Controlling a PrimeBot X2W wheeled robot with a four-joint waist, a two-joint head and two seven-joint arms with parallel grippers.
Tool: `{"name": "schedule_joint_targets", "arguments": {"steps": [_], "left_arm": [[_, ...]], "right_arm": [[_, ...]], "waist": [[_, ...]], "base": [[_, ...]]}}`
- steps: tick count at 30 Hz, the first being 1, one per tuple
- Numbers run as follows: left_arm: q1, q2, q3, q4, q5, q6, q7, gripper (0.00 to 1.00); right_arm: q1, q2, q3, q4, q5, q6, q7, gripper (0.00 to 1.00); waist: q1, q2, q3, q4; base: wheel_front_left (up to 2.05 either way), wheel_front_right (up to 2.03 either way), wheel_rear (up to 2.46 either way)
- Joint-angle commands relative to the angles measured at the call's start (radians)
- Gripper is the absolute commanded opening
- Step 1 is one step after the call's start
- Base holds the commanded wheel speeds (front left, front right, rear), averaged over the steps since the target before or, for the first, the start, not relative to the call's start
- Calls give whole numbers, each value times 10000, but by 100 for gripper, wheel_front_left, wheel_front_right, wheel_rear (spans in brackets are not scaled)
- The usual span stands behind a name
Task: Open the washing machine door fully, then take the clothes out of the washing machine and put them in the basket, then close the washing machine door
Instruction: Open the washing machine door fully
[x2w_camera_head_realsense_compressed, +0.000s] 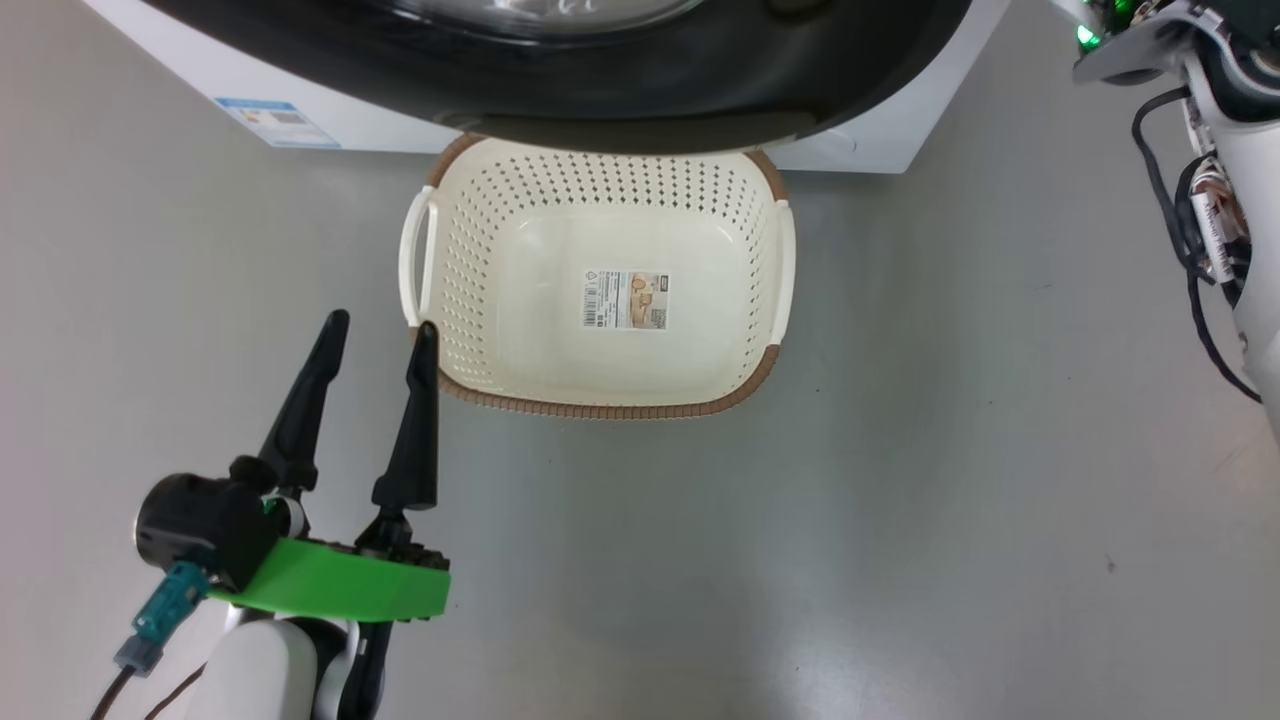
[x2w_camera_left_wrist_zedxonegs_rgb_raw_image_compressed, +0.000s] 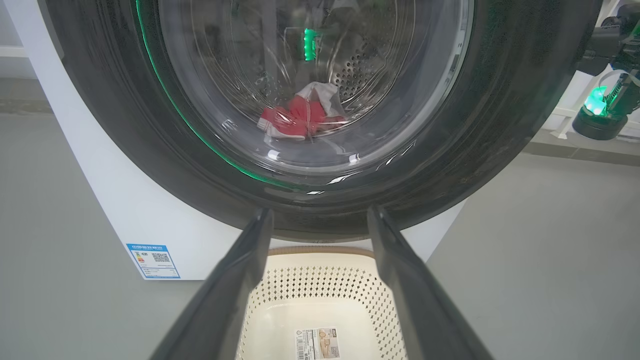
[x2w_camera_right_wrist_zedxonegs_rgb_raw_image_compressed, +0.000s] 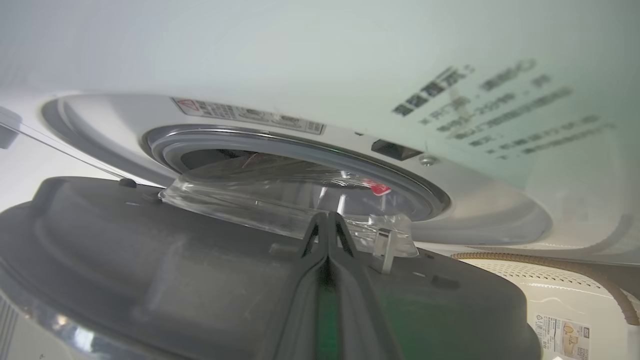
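Observation:
The washing machine door (x2w_camera_head_realsense_compressed: 640, 90) hangs partly open above the basket (x2w_camera_head_realsense_compressed: 600, 408). Through the door's glass (x2w_camera_left_wrist_zedxonegs_rgb_raw_image_compressed: 310, 75), the red and white clothes (x2w_camera_left_wrist_zedxonegs_rgb_raw_image_compressed: 295, 120) lie in the steel drum. My left gripper (x2w_camera_head_realsense_compressed: 381, 323) is open and empty, just left of the basket's near left corner, pointing at the door (x2w_camera_left_wrist_zedxonegs_rgb_raw_image_compressed: 500, 125). My right gripper (x2w_camera_right_wrist_zedxonegs_rgb_raw_image_compressed: 327, 216) is shut with nothing between its fingers, and lies along the grey inner face of the door (x2w_camera_right_wrist_zedxonegs_rgb_raw_image_compressed: 150, 260), beside the glass bowl. A bit of red clothes (x2w_camera_right_wrist_zedxonegs_rgb_raw_image_compressed: 378, 188) shows past the rubber ring.
The white washing machine (x2w_camera_head_realsense_compressed: 200, 70) stands on a grey floor, with a blue label (x2w_camera_left_wrist_zedxonegs_rgb_raw_image_compressed: 152, 261) low on its front. The cream basket (x2w_camera_left_wrist_zedxonegs_rgb_raw_image_compressed: 320, 285) sits on the floor right under the door and holds nothing. My right arm (x2w_camera_head_realsense_compressed: 1220, 200) with its cables reaches in from the right.

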Motion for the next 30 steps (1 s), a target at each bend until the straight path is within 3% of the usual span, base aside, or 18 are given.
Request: {"name": "schedule_joint_targets", "arguments": {"steps": [1,16,28,29,30], "left_arm": [[-72,235,369,-185,64,-56,-78,100],[243,198,645,136,207,-56,-78,100],[439,218,681,221,201,-56,-78,100],[447,224,686,226,200,-56,-78,100],[454,229,688,228,198,-56,-78,100]], "right_arm": [[225,411,190,-383,-30,81,146,0],[1248,730,788,-532,-86,81,842,0],[1613,851,806,-441,-142,81,550,0],[1649,872,741,-472,-134,81,390,27],[1701,902,677,-485,-116,81,239,40]], "waist": [[0,0,-54,-54],[0,0,-866,-387],[0,0,-1089,-492],[0,0,-1098,-505],[0,0,-1110,-517]], "base": [[0,0,0],[0,0,0],[0,0,0],[0,0,0],[0,0,0]]}}
